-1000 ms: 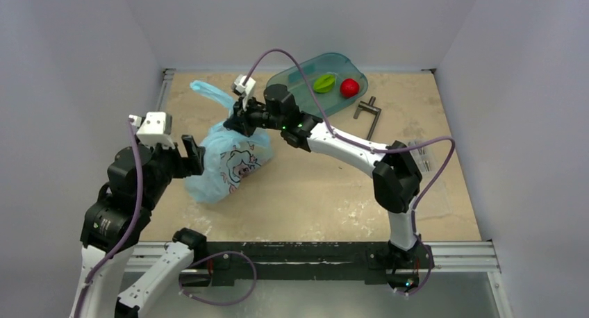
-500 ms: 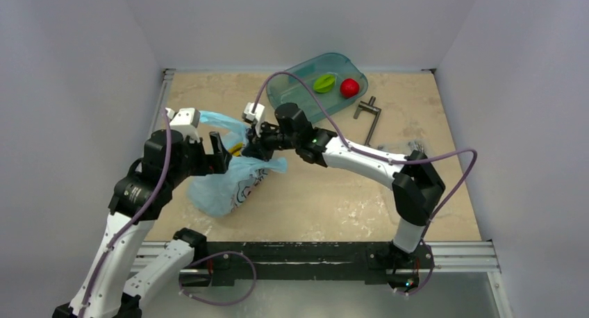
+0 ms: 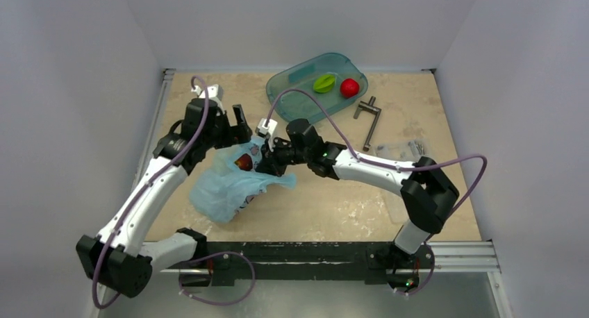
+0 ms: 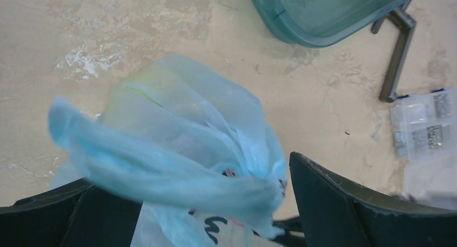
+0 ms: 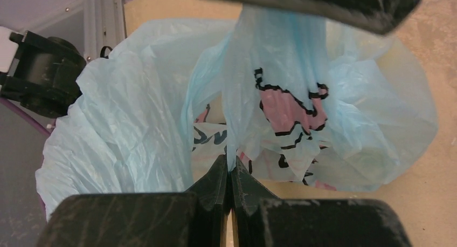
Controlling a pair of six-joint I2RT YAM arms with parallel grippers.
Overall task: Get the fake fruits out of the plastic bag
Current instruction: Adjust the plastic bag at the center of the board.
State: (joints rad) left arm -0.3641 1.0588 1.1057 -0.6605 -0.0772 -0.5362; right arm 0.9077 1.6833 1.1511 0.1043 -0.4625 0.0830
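Observation:
The light-blue plastic bag [image 3: 226,186] lies crumpled left of the table's middle. My right gripper [image 3: 267,161] is shut on a strip of the bag's edge, and in the right wrist view the shut tips [image 5: 232,169] pinch a blue fold of the bag [image 5: 134,117]. My left gripper [image 3: 237,128] is open just above the bag's far side. In the left wrist view a twisted bag handle [image 4: 161,182] lies between its spread fingers [image 4: 345,204]. A small dark maroon round fruit [image 3: 243,163] shows in the bag's mouth. The banana is hidden.
A teal tray [image 3: 292,89] at the back holds a green ridged fruit [image 3: 323,83] and a bright red round fruit [image 3: 349,87]. A dark metal tool [image 3: 369,116] and a clear packet of small parts [image 3: 403,150] lie to the right.
My left arm has swung from the bag's left side down and over to its far side. My right gripper has pulled the bag's edge nearer and to the right. The bag has sagged lower.

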